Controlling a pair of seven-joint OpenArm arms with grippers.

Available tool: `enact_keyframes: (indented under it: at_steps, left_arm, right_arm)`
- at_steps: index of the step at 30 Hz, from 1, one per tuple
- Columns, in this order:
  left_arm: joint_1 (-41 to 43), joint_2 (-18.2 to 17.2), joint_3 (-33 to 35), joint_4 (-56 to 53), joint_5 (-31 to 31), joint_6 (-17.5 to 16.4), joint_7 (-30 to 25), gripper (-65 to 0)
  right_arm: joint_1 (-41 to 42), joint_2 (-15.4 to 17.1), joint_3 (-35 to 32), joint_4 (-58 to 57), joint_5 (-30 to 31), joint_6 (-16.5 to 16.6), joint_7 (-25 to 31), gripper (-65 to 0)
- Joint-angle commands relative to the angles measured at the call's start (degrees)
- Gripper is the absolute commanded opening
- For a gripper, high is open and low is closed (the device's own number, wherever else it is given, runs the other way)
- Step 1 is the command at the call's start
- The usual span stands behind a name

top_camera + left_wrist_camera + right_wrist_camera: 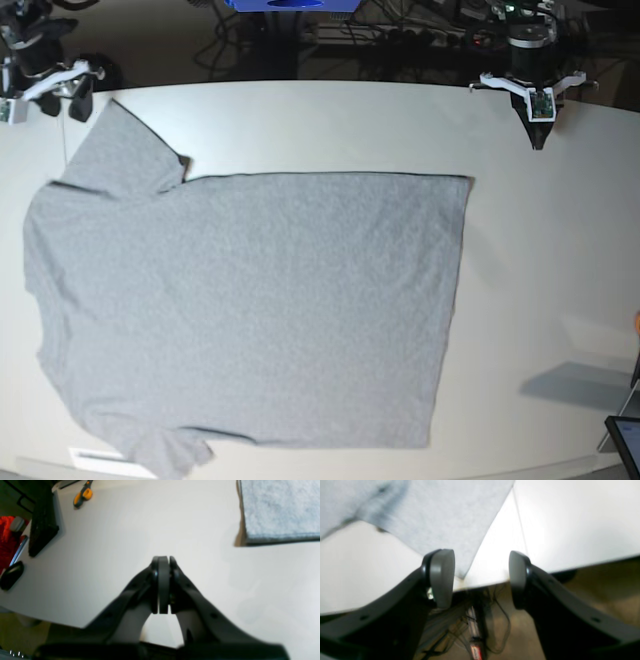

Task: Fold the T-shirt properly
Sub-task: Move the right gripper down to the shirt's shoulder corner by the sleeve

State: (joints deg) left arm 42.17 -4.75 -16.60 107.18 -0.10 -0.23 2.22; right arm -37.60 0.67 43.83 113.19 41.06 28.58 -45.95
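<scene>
The T-shirt (250, 300) lies spread flat on the white table (540, 260), plain grey side up, sleeves toward the left of the base view. My right gripper (65, 103) hangs at the far left corner, just above the tip of the upper sleeve (125, 150). In the right wrist view this gripper (480, 578) is open, and the sleeve's corner (440, 517) ends just beside the left finger (442, 577), with nothing held. My left gripper (538, 140) is at the far right, shut and empty (163, 560), a little away from the shirt's hem corner (280, 510).
Orange-handled scissors (83, 495), a black block (42, 522) and a black mouse-like thing (11, 575) sit near the table's edge by the left arm. A dark device (625, 440) lies at the near right corner. Cables (475, 630) hang below the table edge.
</scene>
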Motion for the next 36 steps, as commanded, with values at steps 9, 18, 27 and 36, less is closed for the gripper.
enact_keyframes:
  at_steps: [9, 18, 27, 36]
  left_arm:
    - [0.16, -0.21, -0.23, 0.91, -0.21, 0.45, -1.38, -65.0]
    - [-0.55, -0.21, -0.23, 0.82, -0.30, 0.45, -1.38, -65.0]
    - [-0.63, -0.21, -0.23, 0.82, -0.30, 0.45, -1.38, -65.0]
    - [-0.63, -0.21, -0.32, 0.82, -0.30, 0.45, -1.38, -65.0]
  right_arm:
    - [2.04, 0.17, 2.45, 0.79, 5.40, 1.36, -8.16, -31.3]
    - [2.57, 0.08, 0.87, -0.18, 5.75, 1.44, -8.16, -31.3]
    - [3.71, 0.08, -3.09, -2.99, 5.58, 1.44, -8.07, -31.3]
    - [4.77, 0.34, -2.82, -5.45, 5.58, 1.09, -8.07, -31.3]
